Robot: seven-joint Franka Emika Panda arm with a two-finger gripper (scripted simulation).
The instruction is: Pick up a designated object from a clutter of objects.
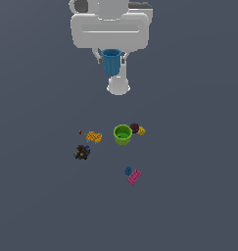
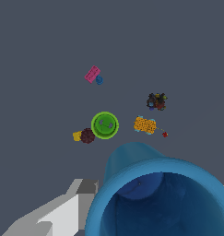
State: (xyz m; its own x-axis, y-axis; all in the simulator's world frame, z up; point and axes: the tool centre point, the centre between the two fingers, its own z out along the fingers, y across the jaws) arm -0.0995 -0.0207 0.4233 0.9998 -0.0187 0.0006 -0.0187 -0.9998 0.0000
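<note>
Blue is the cup [image 1: 111, 62] the hand [image 1: 111, 60] grips by its sides, rim up, lifted well above the green cup [image 1: 122, 134], probably to clear the other toys. Around that one green cup on the tabletop [image 1: 199, 162] lie one orange piece [image 1: 94, 137], one dark lump [image 1: 82, 152], one pink brick [image 1: 134, 176], and one purple-and-yellow pair [image 1: 137, 129] just beside it.

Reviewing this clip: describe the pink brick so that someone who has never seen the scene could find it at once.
Start at the green cup in the middle of the scattered toys on the grey floor. In the exterior view, the pink brick lies below it, the toy farthest from the gripper holding the blue cup. It is the only pink piece, flat and oblong, beside a small blue bit.
</note>
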